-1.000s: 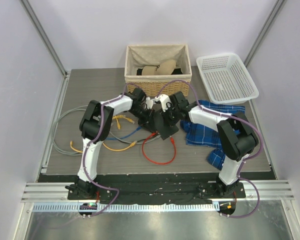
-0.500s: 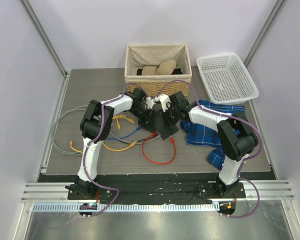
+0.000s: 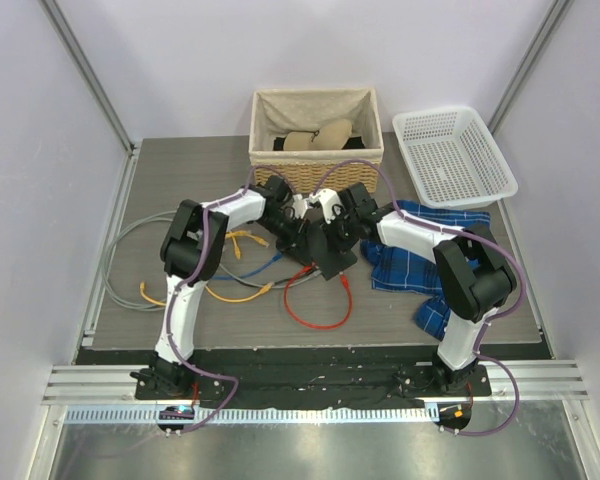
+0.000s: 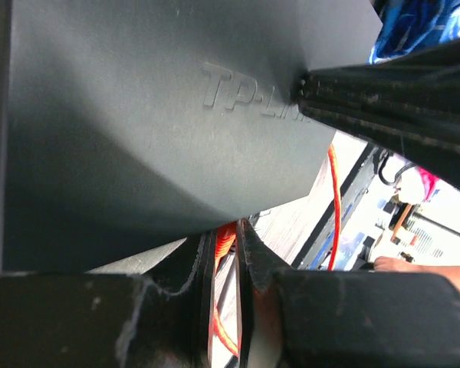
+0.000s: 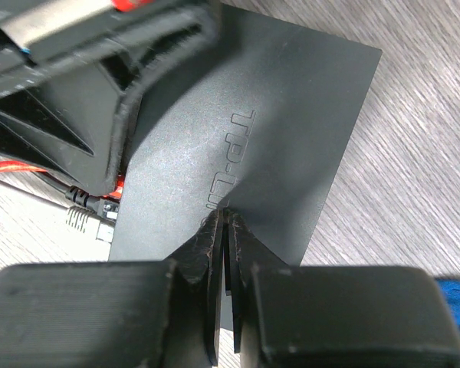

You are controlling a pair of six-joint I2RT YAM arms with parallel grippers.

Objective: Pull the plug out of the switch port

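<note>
Top view: my two arms reach in from the near edge and meet at the middle of the bench [image 3: 180, 170]. The left tool [image 3: 296, 238] and right tool [image 3: 326, 246] sit close together over the switch [image 3: 333, 264], a flat black box just in front of the wicker basket [image 3: 315, 152]. The arms cover most of it, and from here I cannot tell how either tool is set. A red cable [image 3: 315, 320] loops toward me from the switch. Yellow cables [image 3: 235, 293], a blue cable [image 3: 270, 262] and grey cables [image 3: 130, 235] sprawl to the left. A blue plaid cloth [image 3: 420, 250] lies just right of the switch, under the right arm. A white basket [image 3: 458, 160] stands at the far right corner.

Left wrist view: the switch's dark top fills the frame, with raised TP-LINK lettering. At the bottom, the left tool's fingers are clenched almost together on the red plug [image 4: 226, 239] at the switch's edge, and the red cable runs on beyond. The right tool's ribbed black fingers [image 4: 383, 100] come in from the right and touch the top face, covering the end of the logo.

Right wrist view: the right tool is clenched tip to tip, with only a sliver between its fingers, and its tips press on the switch's top at the logo. The left tool's bulk crowds the upper left, overlapping the switch's left edge and hiding the sockets. A grey plug [image 5: 83, 218] sits just beside that edge; I cannot tell whether it is seated. A corner of the cloth shows at lower right.
</note>
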